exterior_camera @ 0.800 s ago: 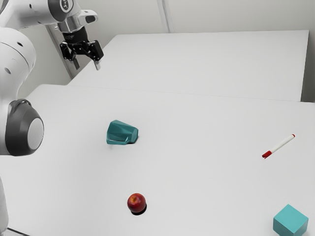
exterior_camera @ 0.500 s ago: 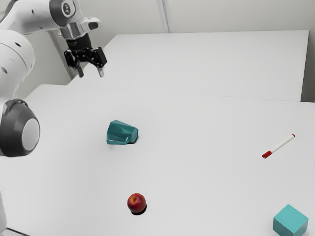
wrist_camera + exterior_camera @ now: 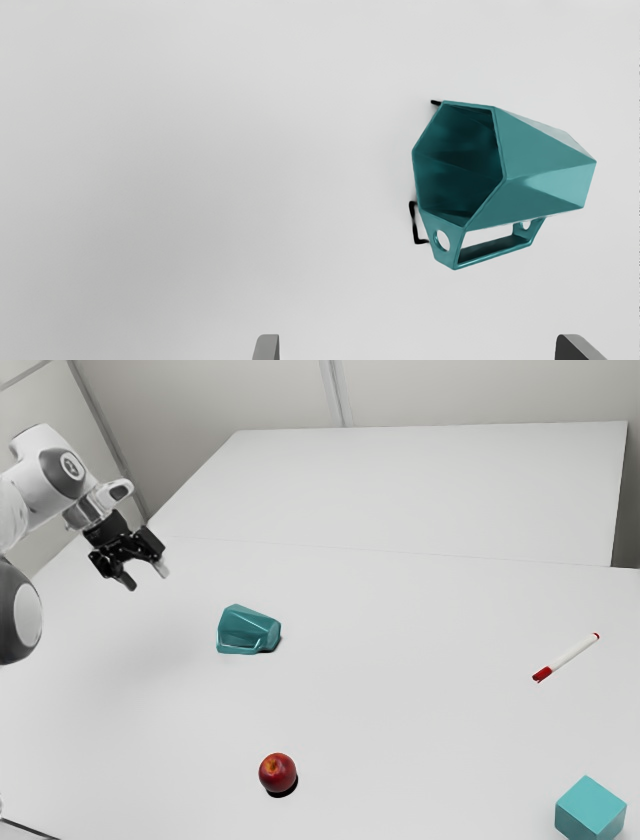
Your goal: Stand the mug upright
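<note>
Change: my claw [image 3: 146, 576] is lower and farther toward the exterior view's left than before; mug [image 3: 248, 630], apple [image 3: 277, 772], marker [image 3: 567, 657] and cube [image 3: 590, 810] lie where they were.
Claw: fingers wide apart, above the tabletop [image 3: 400, 710].
Mug's place: on the tabletop, toward its far edge and the exterior view's left, farther from my exterior camera than the apple.
Surface: smooth and white; red-capped white marker and teal cube toward the exterior view's right.
Room: pale walls [image 3: 480, 390], another white surface [image 3: 420, 490] beyond the far edge.
Mug's look: teal, faceted, on its side, mouth toward the exterior view's left, angular handle pierced by openings.
</note>
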